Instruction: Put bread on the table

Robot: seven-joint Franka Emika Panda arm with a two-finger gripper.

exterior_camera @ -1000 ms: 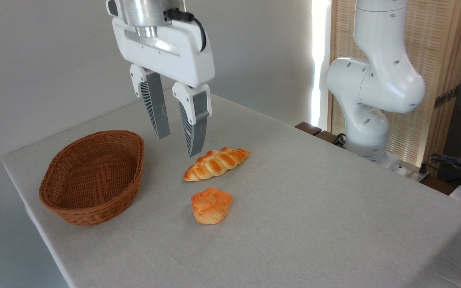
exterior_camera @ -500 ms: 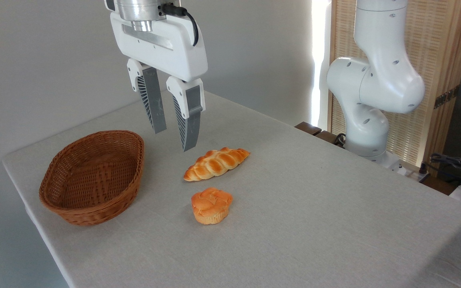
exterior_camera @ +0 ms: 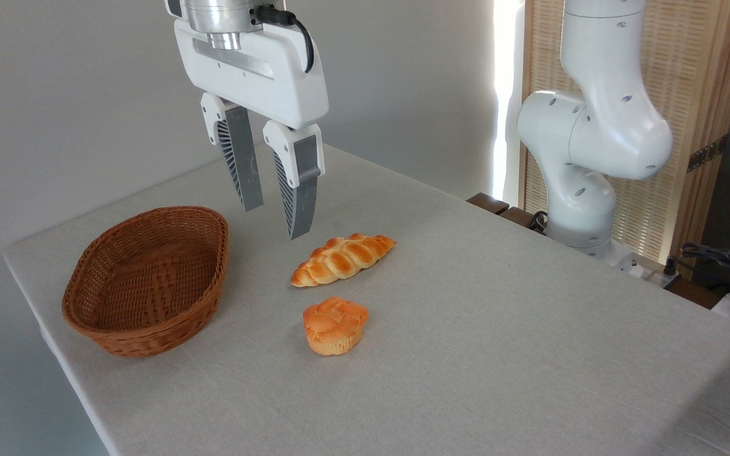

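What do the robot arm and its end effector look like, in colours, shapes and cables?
The arm is glossy white with rounded joints and small dark holes. The end effector has a white boxy body under a silver metal flange, a black cable at its top, and two grey tapered fingers with ribbed sides on white mounts.

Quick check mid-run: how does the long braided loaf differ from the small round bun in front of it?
The golden braided loaf is long, narrow and tapered, lying diagonally; the orange muffin-like bun is short, round and deeper orange. The loaf lies farther back, nearer the gripper. Both rest on the grey-beige table, outside the wicker basket.
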